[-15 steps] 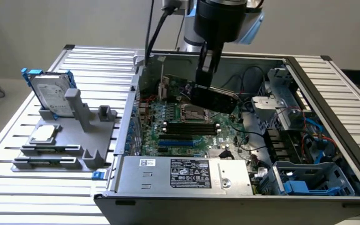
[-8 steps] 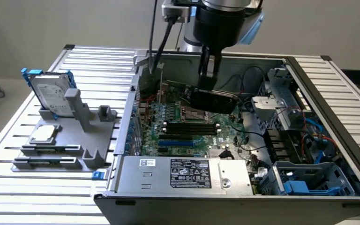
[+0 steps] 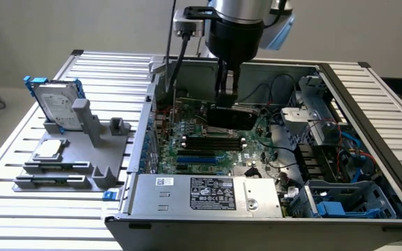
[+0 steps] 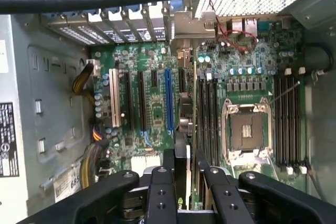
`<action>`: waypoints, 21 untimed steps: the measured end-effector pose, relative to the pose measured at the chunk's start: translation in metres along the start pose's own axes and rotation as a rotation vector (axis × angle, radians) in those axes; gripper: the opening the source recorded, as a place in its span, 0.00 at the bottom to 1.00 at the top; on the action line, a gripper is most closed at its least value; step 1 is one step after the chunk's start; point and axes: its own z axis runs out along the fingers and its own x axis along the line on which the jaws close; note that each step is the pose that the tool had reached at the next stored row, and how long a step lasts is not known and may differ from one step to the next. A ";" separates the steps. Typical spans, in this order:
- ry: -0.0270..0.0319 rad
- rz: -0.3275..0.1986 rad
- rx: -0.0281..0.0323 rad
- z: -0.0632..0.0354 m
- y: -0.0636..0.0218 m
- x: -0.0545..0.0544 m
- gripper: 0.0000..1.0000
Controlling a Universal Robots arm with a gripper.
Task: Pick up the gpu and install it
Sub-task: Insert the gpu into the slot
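Black fingers point(image 4: 160, 192) of the tool point(image 4: 184, 157) sit closest in the wrist view, clamped on the gpu point(image 4: 186, 116), seen edge-on between them. In the exterior view the gpu point(image 3: 232, 117) hangs upright under the tool point(image 3: 227, 97) inside the open computer case point(image 3: 358, 102), low over the green motherboard point(image 3: 208, 151). At the exterior view's left, a hard drive point(image 3: 54, 102) stands in a grey holder point(image 3: 82, 151) on the bench point(image 3: 47, 219).
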 end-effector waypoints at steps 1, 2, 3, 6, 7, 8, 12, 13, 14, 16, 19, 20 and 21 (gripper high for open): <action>0.0000 -0.002 0.0001 0.0020 0.0034 0.000 0.26; 0.0001 -0.004 0.0001 0.0040 0.0066 0.000 0.26; 0.0003 -0.008 0.0001 0.0058 0.0082 0.000 0.26; 0.0013 -0.044 0.0006 0.0110 0.0083 0.001 0.26; 0.0018 -0.059 0.0007 0.0126 0.0082 0.001 0.26; 0.0024 -0.072 0.0008 0.0141 0.0082 0.001 0.26; 0.0031 -0.090 0.0015 0.0206 0.0128 0.001 0.26; 0.0033 -0.090 0.0014 0.0210 0.0133 0.001 0.26; 0.0037 -0.090 0.0014 0.0210 0.0133 0.001 0.26; 0.0039 -0.090 0.0013 0.0210 0.0134 0.002 0.26; 0.0035 -0.090 0.0022 0.0245 0.0149 0.006 0.26; 0.0037 -0.090 0.0027 0.0263 0.0156 0.007 0.26; 0.0036 -0.090 0.0031 0.0282 0.0161 0.008 0.26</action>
